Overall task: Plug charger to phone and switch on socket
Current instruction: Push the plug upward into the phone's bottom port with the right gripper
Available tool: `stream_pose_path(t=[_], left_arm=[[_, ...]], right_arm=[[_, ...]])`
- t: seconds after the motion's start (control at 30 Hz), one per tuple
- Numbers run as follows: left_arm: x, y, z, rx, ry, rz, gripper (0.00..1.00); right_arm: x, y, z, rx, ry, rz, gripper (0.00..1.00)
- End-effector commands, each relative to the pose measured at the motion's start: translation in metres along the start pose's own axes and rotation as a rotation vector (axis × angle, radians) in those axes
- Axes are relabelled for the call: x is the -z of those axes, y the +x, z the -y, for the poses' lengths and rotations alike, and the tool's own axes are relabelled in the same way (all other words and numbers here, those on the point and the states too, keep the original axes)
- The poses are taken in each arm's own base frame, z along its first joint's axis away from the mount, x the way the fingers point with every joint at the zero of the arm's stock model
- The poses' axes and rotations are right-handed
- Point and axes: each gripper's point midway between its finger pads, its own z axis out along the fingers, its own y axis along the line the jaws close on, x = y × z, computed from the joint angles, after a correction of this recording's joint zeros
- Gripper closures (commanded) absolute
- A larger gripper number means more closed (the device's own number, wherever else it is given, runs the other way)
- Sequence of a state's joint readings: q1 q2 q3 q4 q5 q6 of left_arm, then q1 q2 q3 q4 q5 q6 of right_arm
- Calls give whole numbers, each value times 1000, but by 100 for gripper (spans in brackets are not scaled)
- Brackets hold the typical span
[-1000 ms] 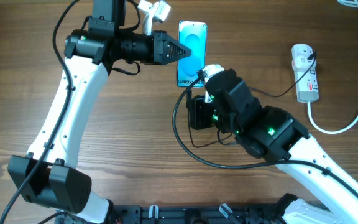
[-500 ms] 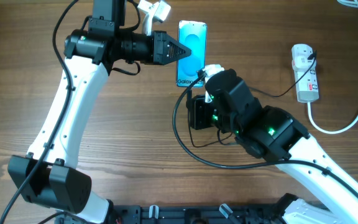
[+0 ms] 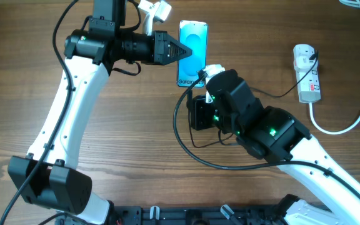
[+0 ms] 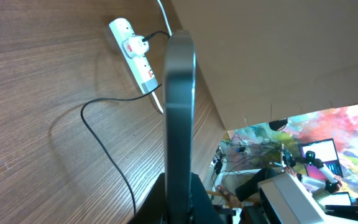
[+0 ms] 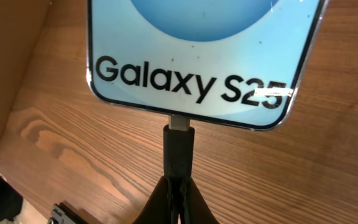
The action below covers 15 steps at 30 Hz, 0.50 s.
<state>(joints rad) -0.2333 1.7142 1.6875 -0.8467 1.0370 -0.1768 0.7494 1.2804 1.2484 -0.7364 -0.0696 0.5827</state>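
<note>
Right wrist: right gripper (image 5: 178, 188) pinches charger (image 5: 178, 146), whose tip touches phone (image 5: 197, 50) just above.

We mark the phone (image 3: 194, 34) as hemmed in: the left gripper (image 3: 186, 51) pinches it from the left, and the right gripper (image 5: 178, 186) holds the charger (image 5: 178, 144) tip at its lower end. Its top and right sides are free. Bare table (image 3: 255, 37) between phone and socket (image 3: 307, 78) gives passage. The charger cable and white lead (image 3: 336, 130) trail off the socket.
</note>
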Motion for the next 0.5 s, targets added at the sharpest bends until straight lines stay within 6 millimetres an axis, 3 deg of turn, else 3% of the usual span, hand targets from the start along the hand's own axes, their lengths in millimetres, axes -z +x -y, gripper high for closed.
stream_pose_path(t=[0.0,0.47], left_arm=[[8,-1,14,-52,19,16,96],[8,0,15,-51,24,14,96]], right_arm=[[13,-16,-7,34,-13,61,96],[13,-17,-1,-2,16,71,96]])
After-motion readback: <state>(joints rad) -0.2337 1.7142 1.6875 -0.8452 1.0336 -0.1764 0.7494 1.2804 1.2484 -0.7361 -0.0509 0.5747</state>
